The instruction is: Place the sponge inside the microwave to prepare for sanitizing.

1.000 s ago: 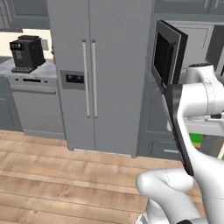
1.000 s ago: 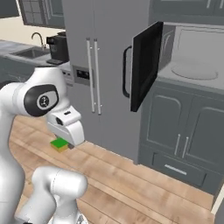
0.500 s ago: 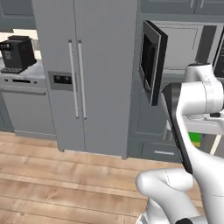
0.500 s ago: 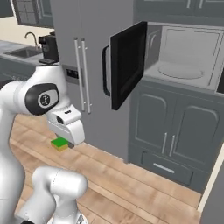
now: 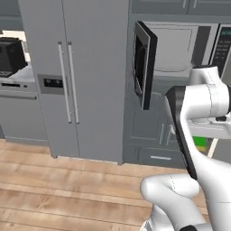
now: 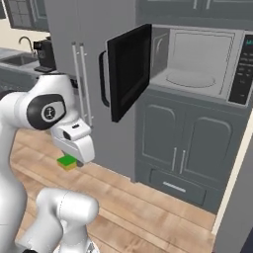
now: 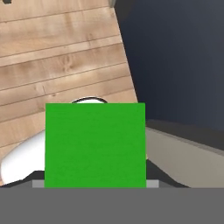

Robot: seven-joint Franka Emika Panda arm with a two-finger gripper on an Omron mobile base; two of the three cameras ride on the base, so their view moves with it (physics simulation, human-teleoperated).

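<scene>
The green-topped sponge with its yellow underlayer sits between the fingers of my gripper, which is shut on it; the sponge hides the fingertips in the hand view. I hold the sponge low, above the wooden floor, left of and below the microwave. A bit of its green peeks out behind my arm. The microwave stands open, its black door swung out to the left, its round turntable bare, and its keypad at the right. The left base view shows the door edge-on.
A tall grey fridge stands left of the microwave. A black coffee machine sits on the counter farther left. Dark grey cabinet doors and a drawer lie under the microwave. Wooden floor stretches in front.
Both base views have shifted: the base has driven to the right along the kitchen front, and the microwave now looks nearer the middle. The arm still holds the sponge in the same pose.
</scene>
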